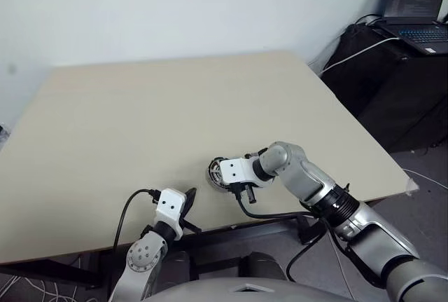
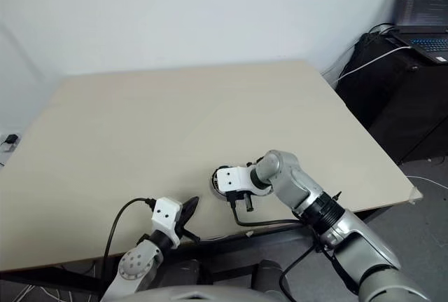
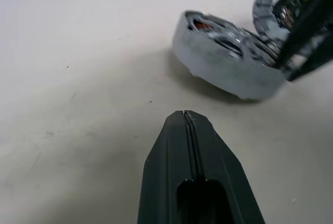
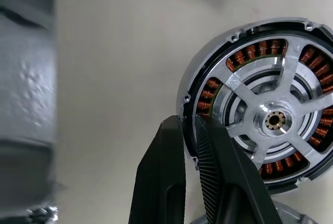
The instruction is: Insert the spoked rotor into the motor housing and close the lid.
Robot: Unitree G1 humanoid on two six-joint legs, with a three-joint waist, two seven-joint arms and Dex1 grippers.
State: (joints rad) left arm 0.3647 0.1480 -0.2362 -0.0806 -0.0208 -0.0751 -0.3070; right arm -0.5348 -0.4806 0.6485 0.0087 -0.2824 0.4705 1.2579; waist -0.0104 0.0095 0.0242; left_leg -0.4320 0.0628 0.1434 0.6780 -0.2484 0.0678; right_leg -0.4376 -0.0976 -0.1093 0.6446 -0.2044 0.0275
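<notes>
The left end effector (image 3: 186,117) hovers near the tabletop's (image 1: 175,106) front edge, fingers pressed shut and empty. Just beyond, the right end effector (image 4: 188,122) pinches the housing's (image 4: 250,63) rim; the rotor (image 4: 273,120) sits inside it, with the lid (image 3: 283,5) tilted behind.

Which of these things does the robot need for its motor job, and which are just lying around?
For the job:
- motor housing
- spoked rotor, sitting in it
- grey lid, probably
- right gripper, pinching the housing's rim

Just lying about:
- laptop
- white cable
- left gripper, shut, holding nothing
</notes>
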